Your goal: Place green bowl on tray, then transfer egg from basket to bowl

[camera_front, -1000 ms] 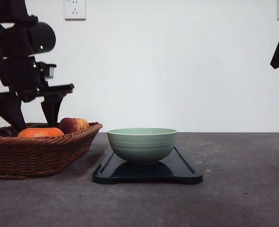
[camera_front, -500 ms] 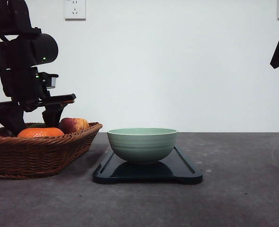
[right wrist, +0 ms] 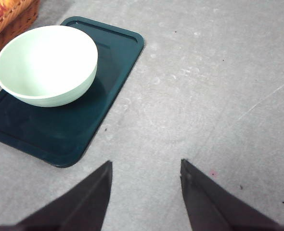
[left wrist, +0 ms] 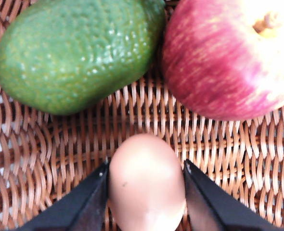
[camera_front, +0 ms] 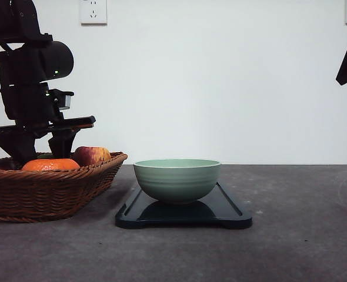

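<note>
Egg pinched in basket, bowl already on tray

Basket (camera_front: 50,188) sits at the table's left, holding an orange (camera_front: 50,165), avocado (left wrist: 79,50) and apple (left wrist: 228,57). Tray (camera_front: 220,208) lies just beside it, green bowl (camera_front: 177,179) standing upright on it. Left gripper (left wrist: 147,192) reaches into the basket, fingers (left wrist: 86,202) pinching the egg (left wrist: 147,180) on both sides. Right gripper (right wrist: 144,195) hangs spread over bare table near the tray, holding nothing.

light: bright, even | shadow: soft beneath green bowl (camera_front: 176,180) | glare: egg (left wrist: 147,182) overexposed, blurred between left gripper's (left wrist: 147,192) fingers
</note>
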